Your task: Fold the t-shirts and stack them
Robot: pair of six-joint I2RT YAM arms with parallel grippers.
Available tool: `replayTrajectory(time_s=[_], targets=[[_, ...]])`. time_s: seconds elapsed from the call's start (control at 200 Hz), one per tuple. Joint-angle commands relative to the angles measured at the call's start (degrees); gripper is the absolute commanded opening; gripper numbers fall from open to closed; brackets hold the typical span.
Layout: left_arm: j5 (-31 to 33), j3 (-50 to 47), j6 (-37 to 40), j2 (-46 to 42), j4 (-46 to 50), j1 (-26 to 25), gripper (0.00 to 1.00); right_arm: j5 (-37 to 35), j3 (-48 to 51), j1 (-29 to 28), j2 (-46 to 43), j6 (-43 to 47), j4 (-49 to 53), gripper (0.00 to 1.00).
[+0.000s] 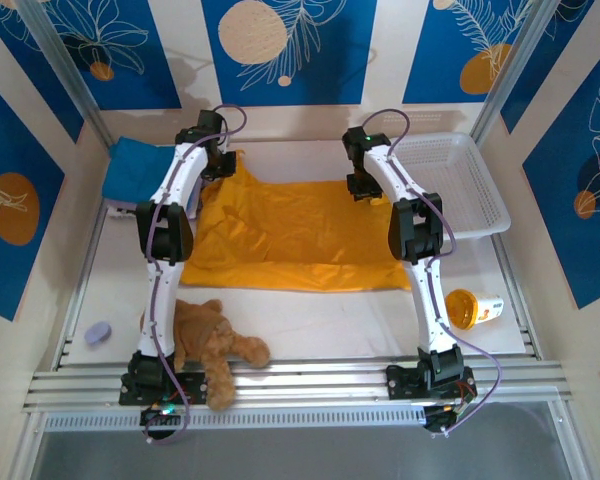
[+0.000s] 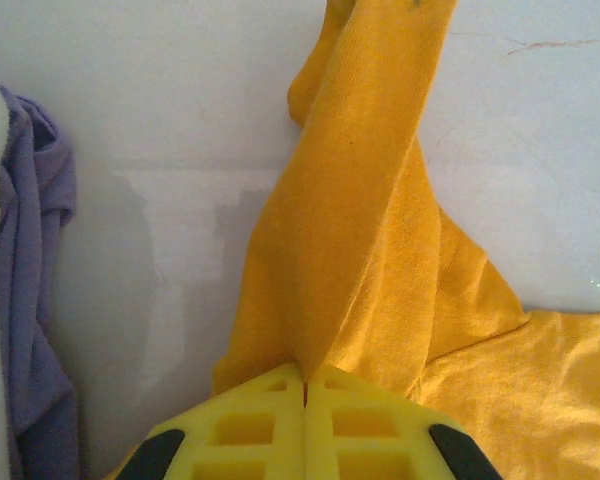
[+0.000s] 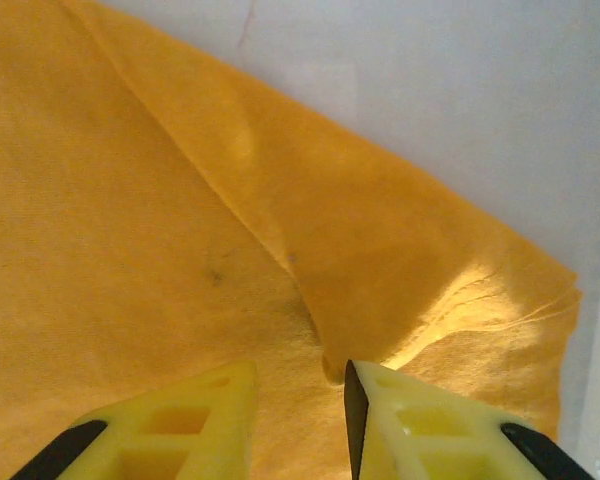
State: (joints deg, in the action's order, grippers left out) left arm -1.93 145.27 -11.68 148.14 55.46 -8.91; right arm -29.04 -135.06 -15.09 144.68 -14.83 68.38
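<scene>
- The mustard-orange t-shirt [image 1: 300,235] is the largest thing on the white table [image 1: 330,320]. It lies spread across the far middle, between the two arms, with its near hem rumpled and partly doubled over.
- The white basket [image 1: 465,180] stands at the far right, just beside the shirt's right edge. Its slatted floor shows bare.
- The left arm reaches up the left side and bends down at the shirt's far left corner. In the wrist view, the left gripper [image 2: 305,375] has its yellow fingers pressed together on a ridge of the orange cloth, which rises taut away from them.
- The right arm mirrors it at the far right corner. The right gripper [image 3: 300,370] has its fingers parted by a narrow gap, low over a crease in the cloth, and it holds nothing.
- The blue t-shirt [image 1: 135,170] lies folded at the far left, beside the left arm.
- The brown teddy [image 1: 210,345] sprawls at the near edge, by the left arm's base.
- The lilac t-shirt [image 2: 30,300] shows bunched at the left edge of the left wrist view, apart from the orange cloth.
- The orange cup [image 1: 470,308] appears to lie on its side near the right arm. What it holds cannot be told.
- A small purple object [image 1: 98,333] sits at the near left.
</scene>
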Motion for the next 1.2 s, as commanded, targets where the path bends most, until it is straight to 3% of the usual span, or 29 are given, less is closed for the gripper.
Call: replayTrajectory(time_s=[0.0, 0.27, 0.64, 1.196], targets=[[-1.0, -0.8, -0.6, -3.0, 0.2, 0.0, 0.0, -3.2, 1.2, 0.0, -0.5, 1.1, 0.6, 0.32], [-0.9, -1.1, -0.4, -3.1, 0.0, 0.0, 0.0, -3.8, 2.1, 0.9, 0.1, 1.5, -1.1, 0.3], [-0.8, -1.2, 0.3, -4.4, 0.2, 0.0, 0.0, -5.3, 1.1, 1.0, -1.3, 3.0, 0.9, 0.0], [-4.4, -3.3, 2.1, -9.3, 4.7, 0.0, 0.0, -8.1, 14.7, 0.4, -14.3, 6.3, 2.2, 0.0]])
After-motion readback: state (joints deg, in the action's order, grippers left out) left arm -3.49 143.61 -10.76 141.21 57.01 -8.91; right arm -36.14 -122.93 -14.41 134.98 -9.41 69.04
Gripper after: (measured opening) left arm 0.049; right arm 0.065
